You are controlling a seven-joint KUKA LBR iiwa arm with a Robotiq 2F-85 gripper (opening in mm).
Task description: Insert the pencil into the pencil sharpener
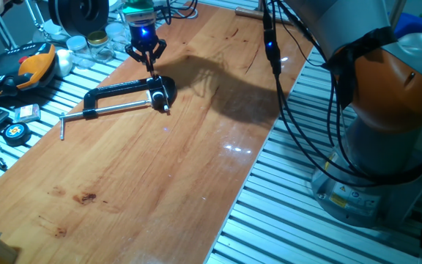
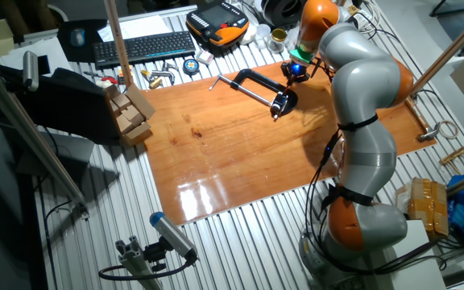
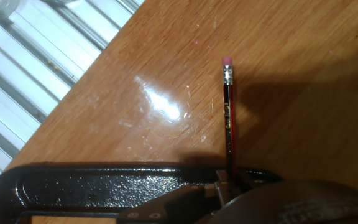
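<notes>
One fixed view: gripper hangs at 12 o'clock over the clamp; the pencil stands upright between its jaws, closed on it.
Other fixed view: sharpener (a small black lump) sits in the clamp's jaws at its 4 o'clock end.
Hand view: pencil, eraser at 12 o'clock, its lower end meeting the sharpener at 6 o'clock in the clamp.

Grey-and-orange arm, black cables
</notes>
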